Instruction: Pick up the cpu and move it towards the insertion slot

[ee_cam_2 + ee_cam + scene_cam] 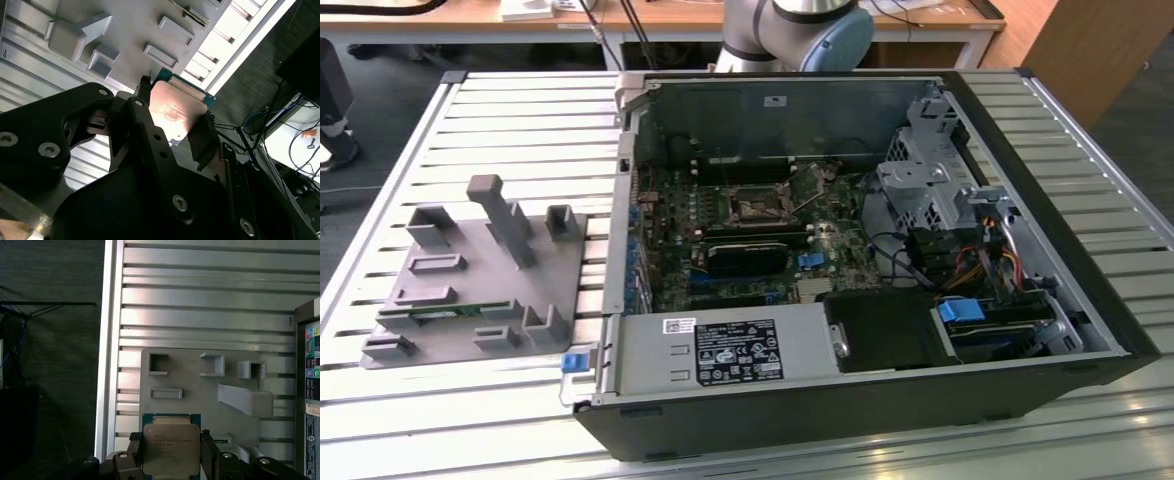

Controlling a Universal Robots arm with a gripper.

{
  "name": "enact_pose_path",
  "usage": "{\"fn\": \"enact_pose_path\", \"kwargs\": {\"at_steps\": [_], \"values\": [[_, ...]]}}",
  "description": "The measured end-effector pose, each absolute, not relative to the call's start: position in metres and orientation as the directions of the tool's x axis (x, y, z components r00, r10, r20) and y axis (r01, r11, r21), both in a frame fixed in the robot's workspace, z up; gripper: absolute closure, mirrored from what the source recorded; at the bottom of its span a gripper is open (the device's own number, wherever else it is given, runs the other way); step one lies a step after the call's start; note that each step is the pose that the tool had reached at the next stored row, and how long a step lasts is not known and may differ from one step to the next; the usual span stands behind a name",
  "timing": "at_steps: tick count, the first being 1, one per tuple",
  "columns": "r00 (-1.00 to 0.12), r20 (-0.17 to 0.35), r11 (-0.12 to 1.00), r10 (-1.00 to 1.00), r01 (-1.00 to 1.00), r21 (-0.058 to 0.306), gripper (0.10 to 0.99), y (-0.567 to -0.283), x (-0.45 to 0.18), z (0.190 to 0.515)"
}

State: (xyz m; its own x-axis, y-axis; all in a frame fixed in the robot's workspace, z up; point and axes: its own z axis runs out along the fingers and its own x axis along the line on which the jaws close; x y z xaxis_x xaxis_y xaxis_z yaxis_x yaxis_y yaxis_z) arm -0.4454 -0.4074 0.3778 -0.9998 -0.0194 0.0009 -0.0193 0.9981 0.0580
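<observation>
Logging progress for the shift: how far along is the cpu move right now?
Done: the gripper is shut on the cpu and holds it clear above the grey fixture in both wrist views. In hand: carrying the chip. Left: it is not yet at the insertion slot, which sits on the board inside the open computer case.

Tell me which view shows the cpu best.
The first wrist view: the cpu faces the camera squarely, clamped in the gripper over the grey fixture. The second wrist view shows it tilted, washed by glare and partly behind the gripper's links. The exterior view serves for the insertion slot.
</observation>
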Motion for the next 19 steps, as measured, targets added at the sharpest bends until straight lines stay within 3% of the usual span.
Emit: {"fn": "enact_pose_path", "kwargs": {"at_steps": [19], "values": [[-1.0,0.001,0.998,-0.019,-0.019,0.058,0.541,-0.407,-0.439,0.401]]}}
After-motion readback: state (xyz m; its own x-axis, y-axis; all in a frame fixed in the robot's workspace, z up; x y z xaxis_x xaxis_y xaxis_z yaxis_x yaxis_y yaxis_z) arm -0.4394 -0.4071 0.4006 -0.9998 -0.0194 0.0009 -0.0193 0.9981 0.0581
